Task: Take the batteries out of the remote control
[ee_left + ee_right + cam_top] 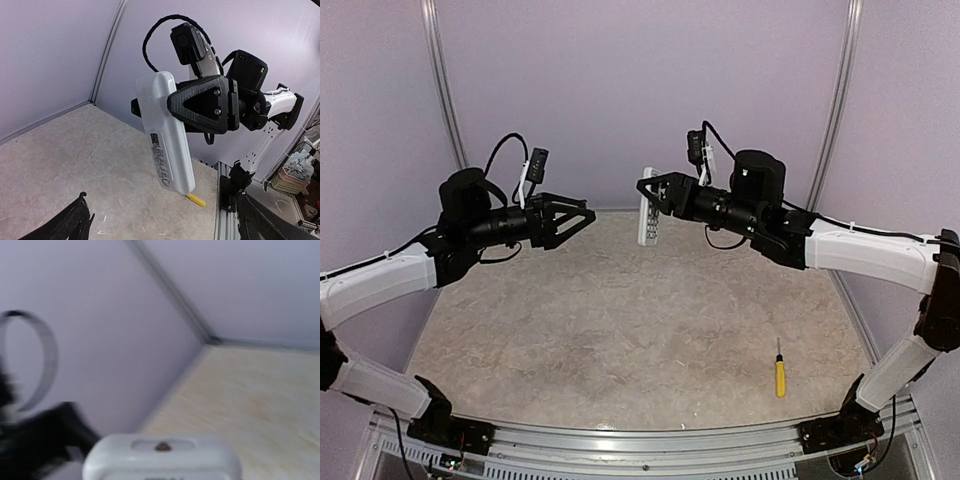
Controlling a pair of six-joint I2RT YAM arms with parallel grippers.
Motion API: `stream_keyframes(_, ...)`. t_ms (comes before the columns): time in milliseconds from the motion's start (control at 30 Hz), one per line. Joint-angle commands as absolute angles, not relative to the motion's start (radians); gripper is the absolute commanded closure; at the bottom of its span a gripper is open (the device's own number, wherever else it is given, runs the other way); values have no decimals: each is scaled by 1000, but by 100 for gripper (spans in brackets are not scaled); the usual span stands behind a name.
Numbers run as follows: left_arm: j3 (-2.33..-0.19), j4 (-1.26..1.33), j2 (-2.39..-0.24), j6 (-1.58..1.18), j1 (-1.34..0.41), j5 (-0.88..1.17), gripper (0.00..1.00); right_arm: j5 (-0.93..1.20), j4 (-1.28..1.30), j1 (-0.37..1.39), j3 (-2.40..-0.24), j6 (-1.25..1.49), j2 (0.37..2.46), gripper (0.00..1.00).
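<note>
Lilac walls (640, 80) close in a mottled beige tabletop (620, 320) at a two-arm robot station. Seen from overhead, the right arm's black two-finger claw (650, 192) is pinched on the upper part of a small slim white rectangular remote control (649, 228). The remote is held clear of the table toward 12 o'clock, hanging nearly upright with its lower end tilted slightly. Rows of buttons face the overhead camera, and a printed label shows on the side turned to the left arm. The left arm's black claw (582, 220) hangs in the air at about 10 o'clock with its fingers spread wide, pointed at the remote and apart from it. A yellow-handled screwdriver with a thin dark shaft (780, 375) lies flat on the table at about 4 o'clock, well apart from both claws.
</note>
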State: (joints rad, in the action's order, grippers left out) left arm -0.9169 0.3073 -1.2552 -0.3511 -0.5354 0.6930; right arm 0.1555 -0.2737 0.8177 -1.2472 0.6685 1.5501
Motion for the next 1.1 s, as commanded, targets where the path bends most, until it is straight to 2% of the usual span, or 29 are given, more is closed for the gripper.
stream_keyframes(0, -954, 517, -1324, -508, -535, 873, 1, 365, -528, 808, -1247, 693, 1571, 66)
stream_keyframes(233, -1033, 536, -1398, -543, -575, 947, 1, 581, -753, 806, -1274, 819, 1650, 67)
stream_keyframes(467, -1065, 469, -1411, -503, -627, 944, 2, 677, -803, 806, -1316, 850, 1697, 67)
stream_keyframes(667, -1081, 438, -1444, -488, -647, 910, 7, 699, -827, 805, -1334, 875, 1722, 67)
stream_keyframes(900, -1107, 373, -1458, -438, -675, 866, 19, 693, -811, 809, -1334, 859, 1720, 67)
stream_keyframes(1067, -1112, 399, -1471, -452, -685, 868, 22, 686, -784, 815, -1329, 823, 1712, 67)
